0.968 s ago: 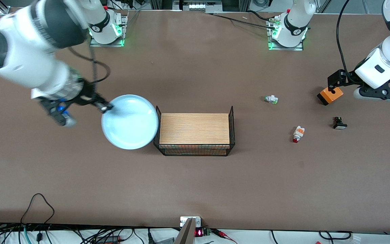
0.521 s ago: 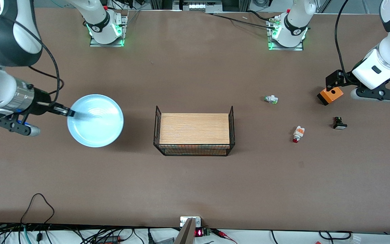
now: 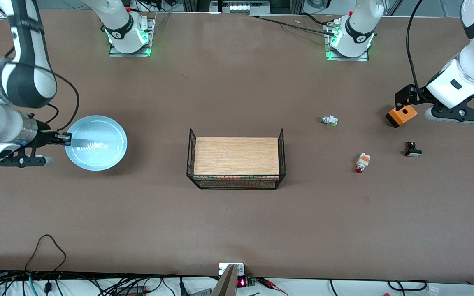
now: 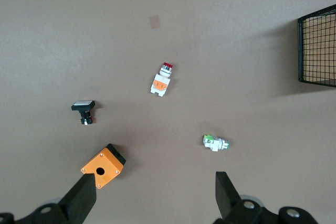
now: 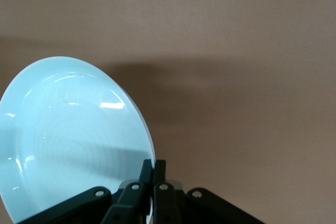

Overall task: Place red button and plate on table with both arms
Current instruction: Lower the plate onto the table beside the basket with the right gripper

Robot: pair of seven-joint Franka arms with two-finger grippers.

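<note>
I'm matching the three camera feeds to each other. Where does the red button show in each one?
Front view: the red button lies on the table, toward the left arm's end, between the wire-sided shelf and the black-based button.
Left wrist view: it lies mid-frame.
Right wrist view: not in it.
Shared landmark: the orange box, also at, in both views that show the button.

The plate [image 3: 97, 144] I pinch by its rim looks glazed and glossy, smooth, catching bright highlights. The table [image 3: 237, 218] under it is matt brown, faintly grainy. The shelf [image 3: 236, 155] has a pale wood-grain top and thin black wire sides. My fingers [image 5: 157, 174] are matt black.
</note>
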